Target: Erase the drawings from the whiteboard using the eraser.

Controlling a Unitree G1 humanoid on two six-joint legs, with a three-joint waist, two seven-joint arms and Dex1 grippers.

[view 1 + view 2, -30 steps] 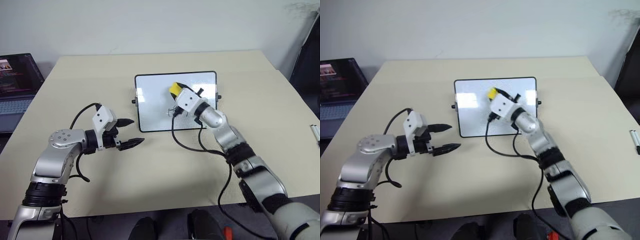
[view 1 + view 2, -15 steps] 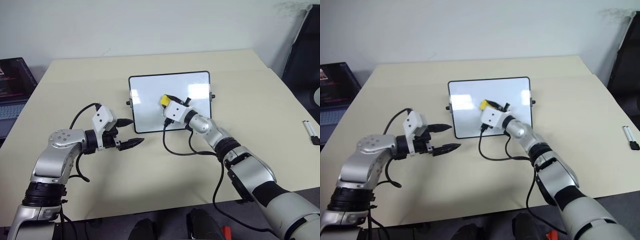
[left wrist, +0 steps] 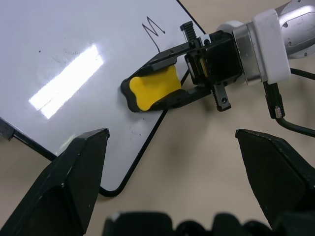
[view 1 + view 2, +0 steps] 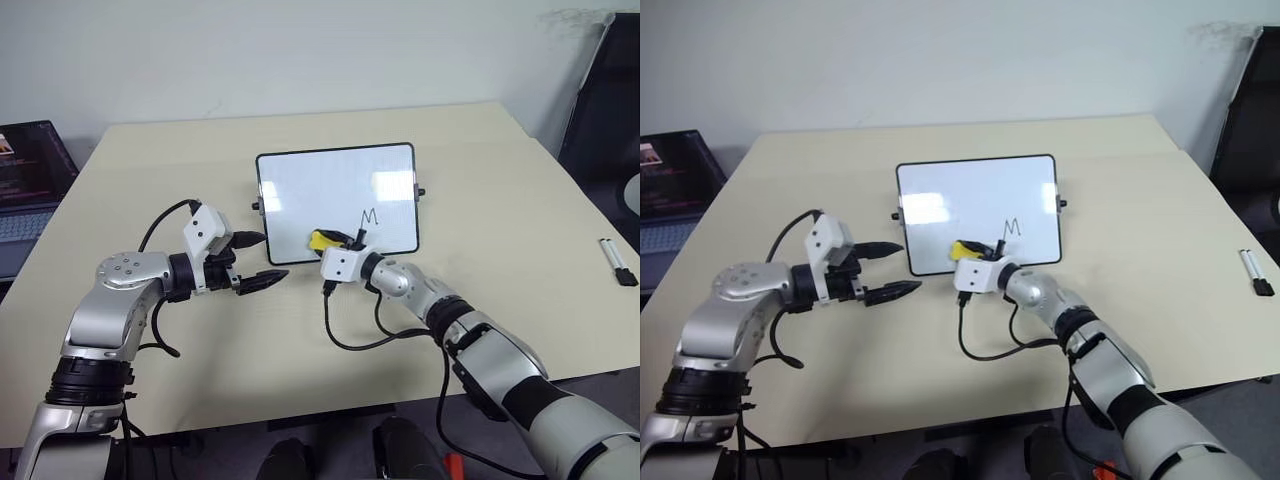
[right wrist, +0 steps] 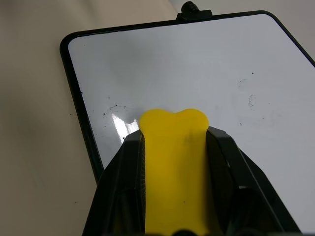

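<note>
A: So, which step was it at?

B: Mid-wipe, I'd judge. The right gripper (image 4: 322,240) was clamped shut on the eraser (image 4: 321,240), pressing it to the board (image 4: 300,185) at its near edge, just inside the frame. The left gripper (image 4: 258,261) hung over the table (image 4: 480,150) beside the board's near left corner, its two fingers spread apart and holding nothing.

A: Where did the board sit?

B: Flat, around the middle of the table, nearer the far edge than the near one.

A: And what was left to rub out?

B: An "M" (image 4: 370,215) near the board's right side, with a thin stroke trailing from it toward the near edge. In the right wrist view there were also faint specks and smudges. The next move, I'd say, needed the eraser carried right and away across the board, kept flat, over that "M".

A: Counts?

B: One board, one eraser, one clear mark. Also two pens (image 4: 614,263) at the table's right edge, and one laptop (image 4: 28,175) off the left edge.
</note>
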